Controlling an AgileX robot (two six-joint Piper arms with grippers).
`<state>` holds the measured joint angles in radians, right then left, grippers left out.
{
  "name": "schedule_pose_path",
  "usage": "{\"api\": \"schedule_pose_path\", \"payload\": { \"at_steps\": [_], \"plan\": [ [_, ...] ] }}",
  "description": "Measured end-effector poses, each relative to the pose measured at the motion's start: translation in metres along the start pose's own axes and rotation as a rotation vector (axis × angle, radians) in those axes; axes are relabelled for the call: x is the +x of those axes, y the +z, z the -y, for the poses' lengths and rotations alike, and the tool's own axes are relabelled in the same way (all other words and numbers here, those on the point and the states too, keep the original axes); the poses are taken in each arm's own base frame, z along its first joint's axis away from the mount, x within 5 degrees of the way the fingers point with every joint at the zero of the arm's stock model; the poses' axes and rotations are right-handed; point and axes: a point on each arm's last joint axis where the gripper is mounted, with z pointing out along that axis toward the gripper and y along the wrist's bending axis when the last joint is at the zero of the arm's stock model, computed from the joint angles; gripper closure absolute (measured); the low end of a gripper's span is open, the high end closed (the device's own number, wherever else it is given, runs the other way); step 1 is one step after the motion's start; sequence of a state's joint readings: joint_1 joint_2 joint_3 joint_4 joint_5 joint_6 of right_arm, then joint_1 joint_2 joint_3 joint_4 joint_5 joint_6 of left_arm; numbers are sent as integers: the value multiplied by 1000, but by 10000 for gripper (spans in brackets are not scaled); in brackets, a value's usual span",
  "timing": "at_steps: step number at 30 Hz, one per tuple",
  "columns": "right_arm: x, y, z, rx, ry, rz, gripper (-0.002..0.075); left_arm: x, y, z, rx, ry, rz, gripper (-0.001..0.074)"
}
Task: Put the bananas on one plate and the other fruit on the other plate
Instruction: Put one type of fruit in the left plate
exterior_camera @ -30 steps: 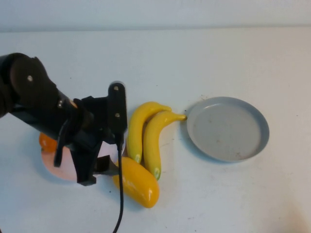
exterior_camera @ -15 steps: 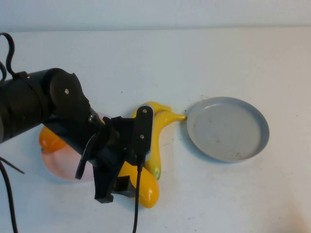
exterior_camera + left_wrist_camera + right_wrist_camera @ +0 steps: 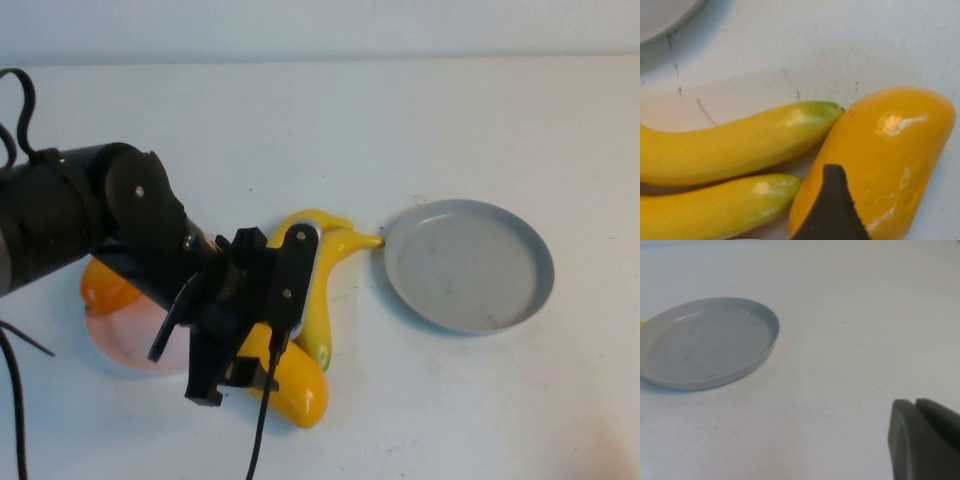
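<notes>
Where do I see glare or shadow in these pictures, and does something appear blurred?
Left wrist view: white glare streaks on the golden yellow fruit, and the dark fingertip of the left gripper over it looks soft. High view: the left gripper casts little shadow; the blue-grey plate is evenly lit. Right wrist view: a thin shadow under that plate's rim; the right gripper sits blurred at the corner.

Two glossy yellow bananas (image 3: 322, 285) with greenish tips lie side by side on the table, curving from near to far, one stem reaching right to touch the rim of the blue-grey plate (image 3: 468, 264). That round, shallow plate sits on the right, dark specks on its floor. The golden yellow fruit (image 3: 290, 382) lies on the table just near of the bananas' tips, touching them. The orange fruit (image 3: 108, 288) rests on the pale pink plate (image 3: 125, 345) at the left.
</notes>
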<state>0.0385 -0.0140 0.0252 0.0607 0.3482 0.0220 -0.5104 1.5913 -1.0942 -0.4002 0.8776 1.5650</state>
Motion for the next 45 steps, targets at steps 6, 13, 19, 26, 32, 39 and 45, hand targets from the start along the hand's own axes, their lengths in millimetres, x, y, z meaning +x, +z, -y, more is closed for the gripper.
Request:
{"api": "schedule_pose_path", "payload": {
  "at_steps": [6,13,19,26,32,39,45],
  "plan": [
    [0,0,0,0,0,0,742,2,15,-1,33,31,-13,240],
    [0,0,0,0,0,0,742,-2,31,-4,22,93,-27,240],
    [0,0,0,0,0,0,742,3,44,-6,47,92,-42,240],
    [0,0,0,0,0,0,742,5,49,-6,58,94,-51,239],
    [0,0,0,0,0,0,742,6,53,-8,61,96,-56,234],
    [0,0,0,0,0,0,742,6,52,-8,60,107,-66,263],
    [0,0,0,0,0,0,742,6,52,-8,62,105,-66,265]
  ]
}}
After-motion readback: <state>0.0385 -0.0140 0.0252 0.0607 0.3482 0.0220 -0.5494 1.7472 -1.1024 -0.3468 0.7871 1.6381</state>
